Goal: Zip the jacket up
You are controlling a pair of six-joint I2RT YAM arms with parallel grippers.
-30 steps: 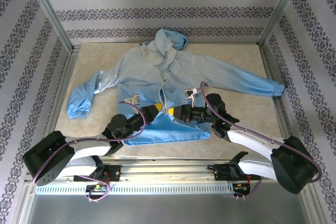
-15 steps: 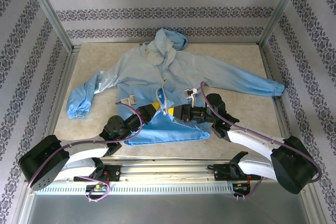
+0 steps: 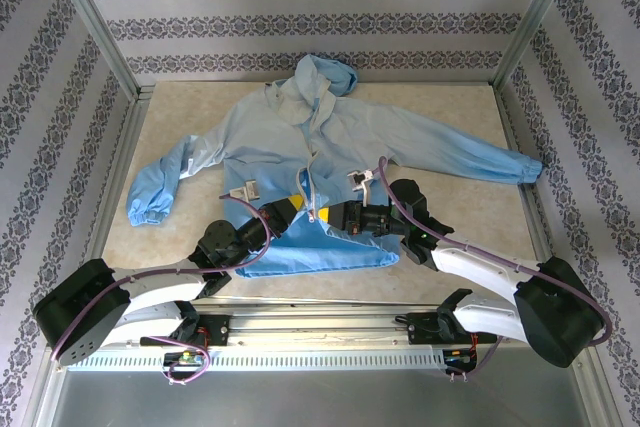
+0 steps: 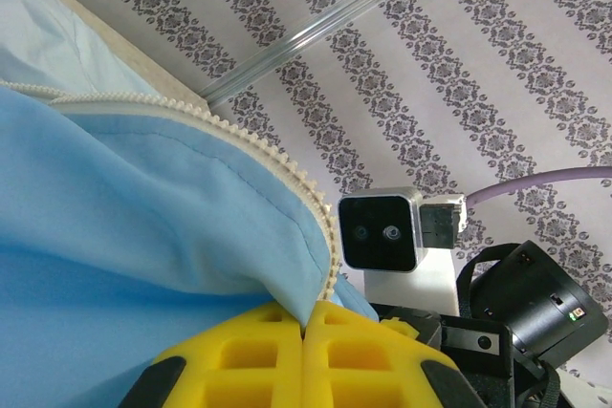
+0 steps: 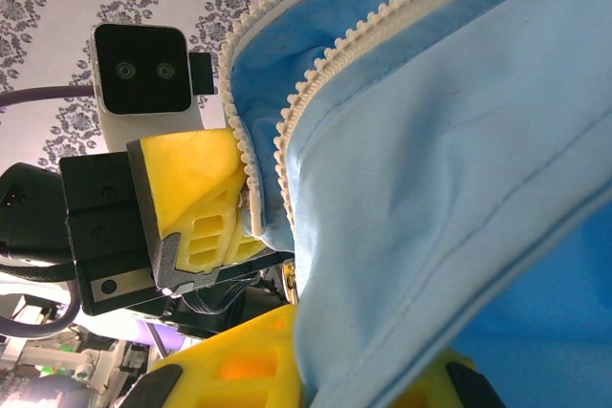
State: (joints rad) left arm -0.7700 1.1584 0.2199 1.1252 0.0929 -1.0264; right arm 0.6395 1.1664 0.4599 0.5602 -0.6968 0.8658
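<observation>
Jacket point(image 3: 290, 137) is lying front-up on the desk point(image 3: 460, 112), hood point(image 3: 330, 75) pointing away from the arms and hem point(image 3: 340, 255) nearest them. Zipper point(image 3: 311, 172) is running hem-to-hood, long axis straight away from the bases. Both arms are meeting at its lower end. Left fingers point(image 4: 249, 351) are pinching 1 toothed edge; right fingers point(image 5: 239, 360) are clamping the other panel just beside. The 2 tooth rows are showing apart there. Judging: neither arm is nearer, and the zipper is lying ahead of both, toward the hood.
</observation>
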